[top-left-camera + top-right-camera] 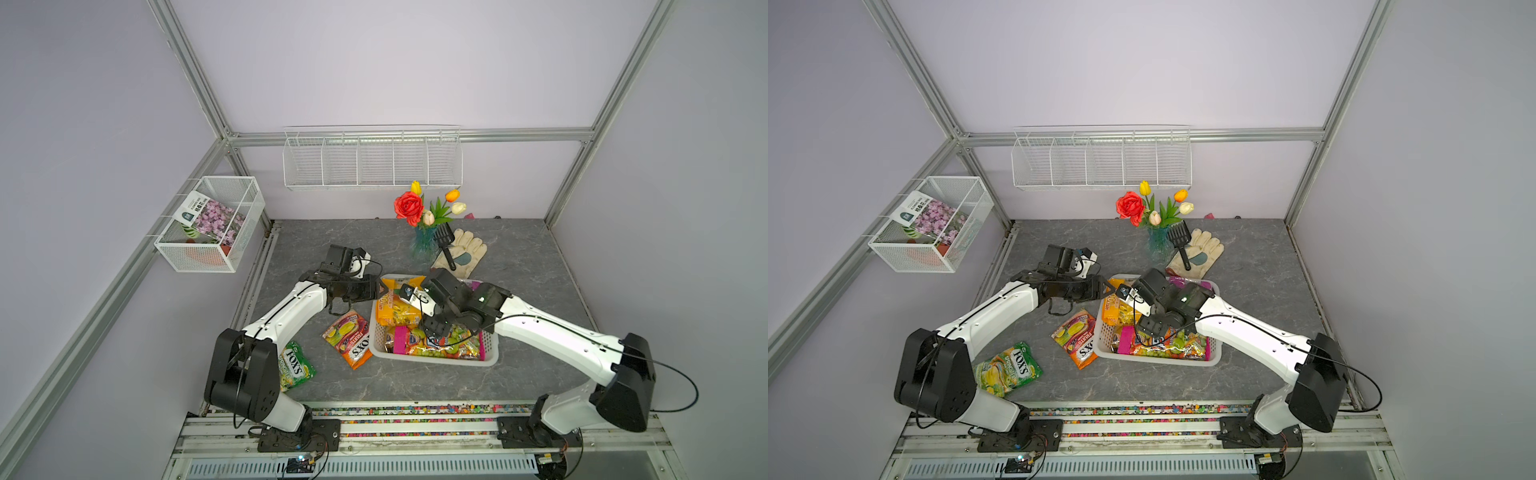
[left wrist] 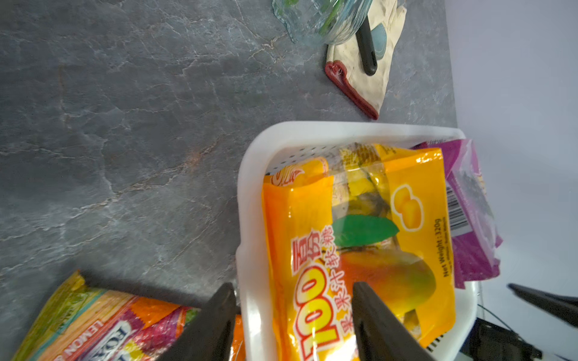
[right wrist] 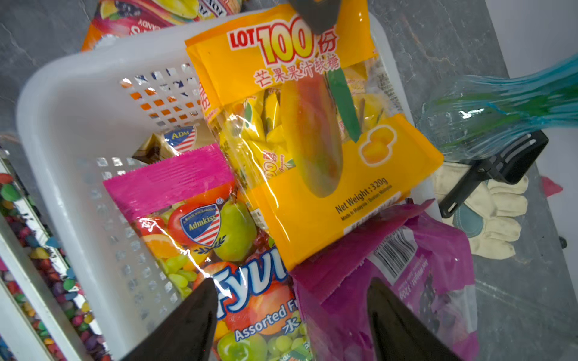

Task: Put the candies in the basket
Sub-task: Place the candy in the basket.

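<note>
Basket: the low white perforated plastic basket (image 1: 436,360) sits mid-frame in both top views, on the grey marbled table (image 1: 528,257).
Inside it: the yellow-orange mango bag (image 1: 395,311) fills the upper-left part, one corner riding up over the rim. The pink-edged clear fruit bag (image 3: 200,225) lies along the lower side. The purple grape bag (image 3: 406,281) is at the upper right, poking past the rim. A gold-brown bag with a flag shield (image 3: 170,142) is mostly buried.
Left outside: the orange FOX'S bag (image 1: 349,338) lies hard against the basket's left wall; whether it is tucked under the flare or only touching, I cannot tell. The green FOX'S bag (image 1: 1009,368) is well apart, at lower left of the frame.
Left gripper (image 2: 292,284): jaws partly apart, gripping nothing. One finger is outside the basket wall, the other over the mango bag's end.
Right gripper (image 3: 291,279): jaws spread wide and empty, above the fruit and grape bags.
Risks: closing the left jaws here would likely pinch rim and bag together and drag or tip the basket. The raised mango corner and the overhanging grape bag could then slide out. The grippers are near each other over the basket and could collide.
Room: bare table lies left of the orange bag and across the right of the frame. Above the basket, the blue glass vase of flowers (image 1: 423,245), cream glove (image 1: 467,247) and black scoop (image 1: 448,251) stand near, leaving little slack.
</note>
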Controlling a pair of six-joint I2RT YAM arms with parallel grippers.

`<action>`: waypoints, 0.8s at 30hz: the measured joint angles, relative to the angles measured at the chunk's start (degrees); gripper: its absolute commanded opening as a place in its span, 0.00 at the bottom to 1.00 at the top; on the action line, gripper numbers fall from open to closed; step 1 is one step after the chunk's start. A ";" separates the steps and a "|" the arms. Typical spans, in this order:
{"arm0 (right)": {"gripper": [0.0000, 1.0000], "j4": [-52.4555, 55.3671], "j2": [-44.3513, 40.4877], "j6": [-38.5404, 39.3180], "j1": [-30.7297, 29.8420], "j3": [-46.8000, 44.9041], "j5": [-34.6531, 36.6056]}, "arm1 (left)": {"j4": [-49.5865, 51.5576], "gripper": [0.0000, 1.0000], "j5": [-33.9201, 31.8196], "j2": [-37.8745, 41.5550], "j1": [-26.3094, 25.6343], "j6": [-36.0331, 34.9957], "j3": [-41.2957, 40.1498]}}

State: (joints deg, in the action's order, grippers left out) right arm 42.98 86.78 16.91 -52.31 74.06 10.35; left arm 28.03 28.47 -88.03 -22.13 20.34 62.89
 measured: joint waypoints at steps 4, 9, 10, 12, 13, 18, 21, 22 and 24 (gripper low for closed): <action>0.80 -2.47 4.81 2.54 -0.17 0.35 0.76 | -1.01 0.51 1.01 -1.70 0.07 1.03 0.96; 0.79 -7.82 7.52 2.58 -0.15 0.42 5.20 | -1.29 0.43 2.51 -4.07 0.11 1.79 2.95; 0.79 -8.33 8.13 2.38 -0.15 0.85 6.73 | -1.42 0.42 2.64 -4.79 0.11 1.81 3.50; 0.78 -8.92 9.62 2.01 -0.20 2.01 9.40 | -1.62 0.40 2.75 -5.99 0.11 2.05 4.61; 0.78 -9.09 10.32 1.90 -0.20 2.58 10.67 | -1.64 0.39 2.82 -6.56 0.11 2.14 5.29; 0.78 -9.42 11.43 0.87 -0.37 3.10 13.81 | -2.01 0.38 3.50 -9.94 0.09 2.36 10.12; 0.78 -9.42 11.41 0.24 -0.50 3.10 14.49 | -2.49 0.38 4.00 -11.67 0.09 2.38 12.20; 0.78 -9.42 11.41 -0.02 -0.52 3.10 14.78 | -2.60 0.37 4.20 -12.22 0.09 2.40 12.79; 0.78 -9.42 11.34 -0.44 -0.52 3.10 15.19 | -2.69 0.36 4.48 -13.07 0.00 2.45 13.70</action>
State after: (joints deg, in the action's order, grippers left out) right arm 33.56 98.13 16.47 -52.84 77.17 25.54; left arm 25.34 32.95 -101.10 -22.13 22.79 76.60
